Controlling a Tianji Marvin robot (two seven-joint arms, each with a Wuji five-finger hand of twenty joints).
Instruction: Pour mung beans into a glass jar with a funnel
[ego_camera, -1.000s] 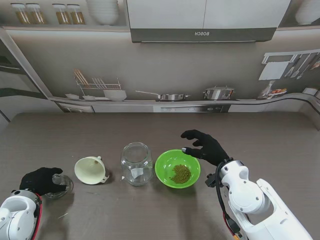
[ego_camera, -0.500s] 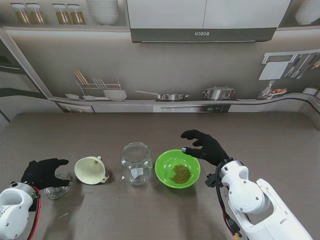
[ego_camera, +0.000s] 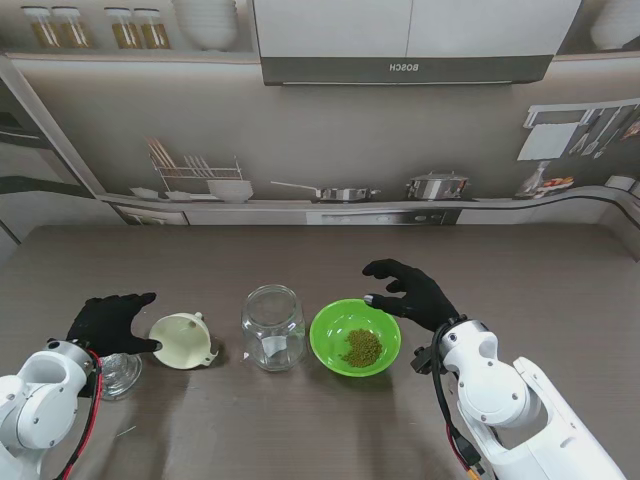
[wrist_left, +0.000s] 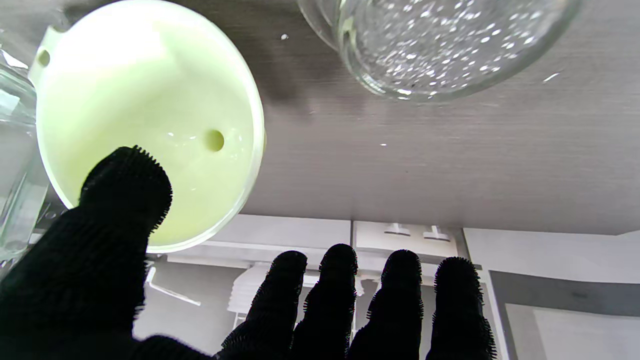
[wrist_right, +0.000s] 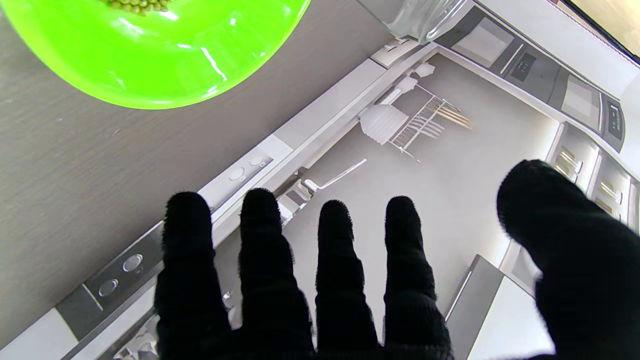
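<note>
Left robot hand (ego_camera: 112, 322) spread beside the funnel (ego_camera: 181, 340); right robot hand (ego_camera: 412, 292) spread beside the green bowl (ego_camera: 355, 337).

The left robot hand is held pointing sideways, just left of the funnel, fingers apart and extended, nothing grasped; in the wrist view its thumb (wrist_left: 127, 182) is seen across the funnel's rim, though contact cannot be told. The funnel is laid on its side on the bench (ego_camera: 300, 260), wide mouth turned to the left and up, spout to the right toward the glass jar (ego_camera: 273, 326). The jar is stood upright, mouth up, between funnel and bowl. The mung beans (ego_camera: 361, 347) are heaped in the bowl. A small glass lid (ego_camera: 118, 374) is lying near the left wrist. The right robot hand is held open, fingers splayed, at the bowl's far right edge, holding nothing.
</note>
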